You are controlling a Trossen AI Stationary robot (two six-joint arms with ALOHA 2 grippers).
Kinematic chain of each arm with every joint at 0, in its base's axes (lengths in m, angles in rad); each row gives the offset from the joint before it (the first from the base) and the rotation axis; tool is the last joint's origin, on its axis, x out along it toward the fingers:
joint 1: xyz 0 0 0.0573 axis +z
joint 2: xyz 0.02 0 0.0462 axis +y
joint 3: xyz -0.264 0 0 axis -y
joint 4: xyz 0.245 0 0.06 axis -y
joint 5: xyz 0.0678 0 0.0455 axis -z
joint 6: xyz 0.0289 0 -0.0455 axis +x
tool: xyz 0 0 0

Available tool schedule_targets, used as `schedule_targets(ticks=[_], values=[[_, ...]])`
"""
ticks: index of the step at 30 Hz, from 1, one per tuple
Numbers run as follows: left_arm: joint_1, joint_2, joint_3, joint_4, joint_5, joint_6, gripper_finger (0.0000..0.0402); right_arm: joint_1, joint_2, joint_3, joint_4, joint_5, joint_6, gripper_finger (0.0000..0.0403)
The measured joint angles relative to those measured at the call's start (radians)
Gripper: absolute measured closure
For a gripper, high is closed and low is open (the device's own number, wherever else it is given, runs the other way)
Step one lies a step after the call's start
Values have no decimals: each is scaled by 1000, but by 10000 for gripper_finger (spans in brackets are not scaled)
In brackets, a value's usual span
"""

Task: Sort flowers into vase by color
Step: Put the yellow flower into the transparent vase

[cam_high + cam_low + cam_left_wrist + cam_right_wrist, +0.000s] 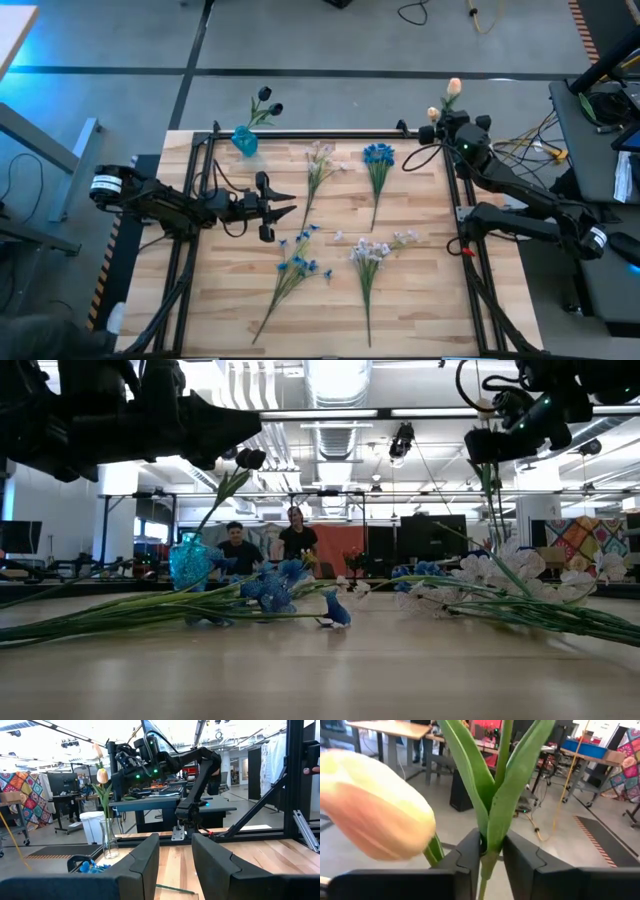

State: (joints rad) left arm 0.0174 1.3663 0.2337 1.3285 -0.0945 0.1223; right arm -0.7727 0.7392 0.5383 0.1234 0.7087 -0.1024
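Observation:
A clear glass vase (109, 842) stands beyond the table's far right corner with peach-yellow tulips (102, 775) upright in it. My right gripper (491, 840) is at those tulips (453, 88), level, closed around one green stem. A second tulip bud (375, 805) sits close beside it. Blue sprigs (378, 160) (298, 265) and white-lilac sprigs (320, 165) (370, 255) lie flat on the table. A blue vase (244, 140) at the far left holds dark buds (265, 98). My left gripper (288, 207) waits open over the table's left half. My right gripper has a tulip's stem at the base of its leaves (492, 847) between its two fingers. The fingers come in level and lie across the upright stem. The leaf base fills the narrow gap. The stem (490, 495) runs on down below the fingers; its lower end is out of sight.
A black frame (300, 134) edges the wooden table. Cables and another bench (600, 120) crowd the right side. People stand in the room far behind the table (265, 545).

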Motion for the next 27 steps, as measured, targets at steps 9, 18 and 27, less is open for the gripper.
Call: schedule_targets(ticks=[9, 18, 27], values=[[0, 0, 0, -21, -2, 0, 300, 0, -1, 1, -79, 2, 34, 278], [0, 0, 0, -31, -3, 0, 300, 0, -4, 91, -296, 1, 84, 235], [0, 0, 0, -46, -20, -5, 300, 0, -3, 225, -569, -2, 157, 182]])
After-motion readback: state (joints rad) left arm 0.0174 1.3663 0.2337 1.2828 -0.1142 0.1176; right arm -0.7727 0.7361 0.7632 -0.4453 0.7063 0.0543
